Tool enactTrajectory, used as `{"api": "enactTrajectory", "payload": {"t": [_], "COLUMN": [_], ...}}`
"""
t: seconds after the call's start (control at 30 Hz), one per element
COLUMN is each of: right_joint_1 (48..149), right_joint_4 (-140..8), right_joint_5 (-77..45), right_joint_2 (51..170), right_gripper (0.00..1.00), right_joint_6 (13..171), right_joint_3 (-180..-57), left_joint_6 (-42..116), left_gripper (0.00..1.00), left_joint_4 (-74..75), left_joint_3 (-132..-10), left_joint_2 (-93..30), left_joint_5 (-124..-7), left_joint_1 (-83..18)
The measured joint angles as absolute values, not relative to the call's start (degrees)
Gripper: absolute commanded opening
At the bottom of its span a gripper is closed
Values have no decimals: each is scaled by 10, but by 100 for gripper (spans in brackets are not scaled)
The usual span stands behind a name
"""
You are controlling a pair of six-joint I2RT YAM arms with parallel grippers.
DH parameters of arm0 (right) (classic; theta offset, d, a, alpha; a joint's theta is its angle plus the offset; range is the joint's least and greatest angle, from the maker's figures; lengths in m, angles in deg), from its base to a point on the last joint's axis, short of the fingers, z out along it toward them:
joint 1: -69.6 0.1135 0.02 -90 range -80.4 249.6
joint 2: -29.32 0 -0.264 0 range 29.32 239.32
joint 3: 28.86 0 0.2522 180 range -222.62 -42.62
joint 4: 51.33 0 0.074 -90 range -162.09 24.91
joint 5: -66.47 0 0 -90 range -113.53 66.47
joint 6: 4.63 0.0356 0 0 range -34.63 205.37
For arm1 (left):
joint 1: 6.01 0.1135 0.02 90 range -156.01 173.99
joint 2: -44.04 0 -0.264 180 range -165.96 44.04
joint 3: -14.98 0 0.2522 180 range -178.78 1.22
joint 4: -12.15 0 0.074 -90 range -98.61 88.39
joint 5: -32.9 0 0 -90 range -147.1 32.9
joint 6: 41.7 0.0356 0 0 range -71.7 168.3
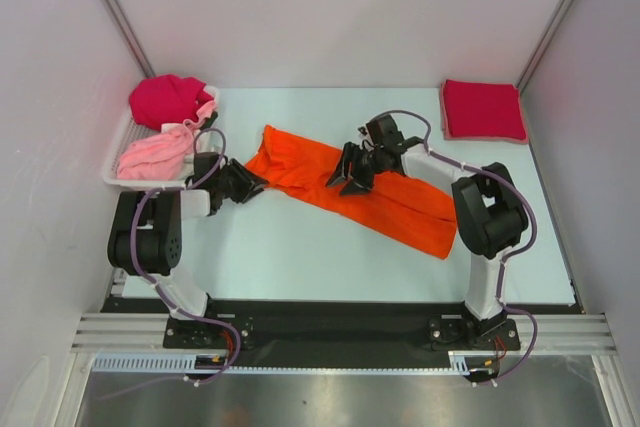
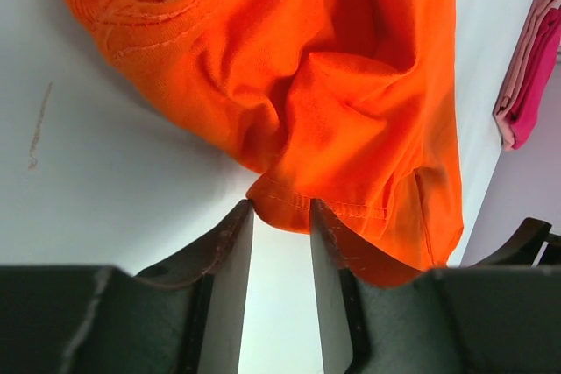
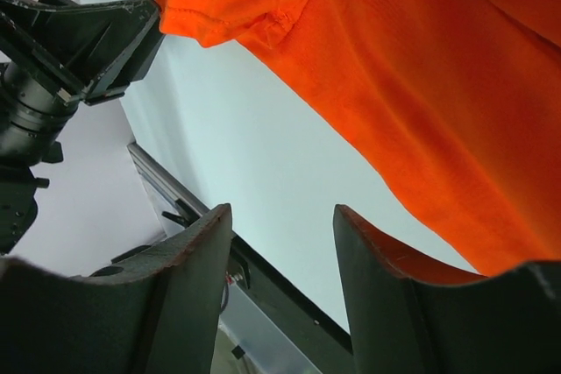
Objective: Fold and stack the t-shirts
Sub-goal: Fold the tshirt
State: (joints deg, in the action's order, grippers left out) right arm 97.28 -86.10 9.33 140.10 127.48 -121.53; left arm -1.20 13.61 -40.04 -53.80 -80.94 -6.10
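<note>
Orange t-shirt (image 1: 300, 175) hem touches the left gripper (image 2: 280, 208), jaws parted; right gripper (image 3: 282, 212) likewise parted.

A pale bluish-white counter (image 1: 300, 247) is being enclosed on three sides by plain white panels: a back wall (image 1: 330, 7), a left wall (image 1: 50, 67) and a right wall (image 1: 600, 147). The two far corners are being framed by slanting grey metal struts (image 1: 115, 7). The space is being lit softly and evenly, and the counter's near edge is being bordered by a black strip (image 1: 340, 312), a ribbed aluminium rail (image 1: 340, 332) and a sheet of brushed metal (image 1: 340, 397).
</note>
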Motion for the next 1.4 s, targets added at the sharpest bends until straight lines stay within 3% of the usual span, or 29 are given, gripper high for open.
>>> {"api": "enactTrajectory", "payload": {"t": [0.17,0.27,0.5,0.73,1.13,1.4], "right_joint_1": [991,1003,1019,1019,1025,1027], "right_joint_4": [-805,-761,-699,-678,-668,-658], "right_joint_5": [94,94,84,68,47,44], "right_joint_2": [1436,1467,1527,1569,1588,1596], "right_gripper": [39,34,34,27,30,1], "right_joint_6": [1338,1389,1482,1531,1568,1578], "right_joint_3": [-1216,-1216,-1232,-1259,-1285,-1286], "left_joint_6": [-12,-12,-7,4,15,23], "left_gripper": [27,25,31,15,3,0], "left_joint_4": [144,144,141,137,125,118], "left_joint_3": [-396,-396,-396,-396,-401,-402], "left_joint_2": [-538,-538,-538,-538,-538,-536], "left_joint_5": [-807,-807,-807,-811,-821,-828], "left_joint_1": [-62,-62,-61,-58,-54,-52]}}
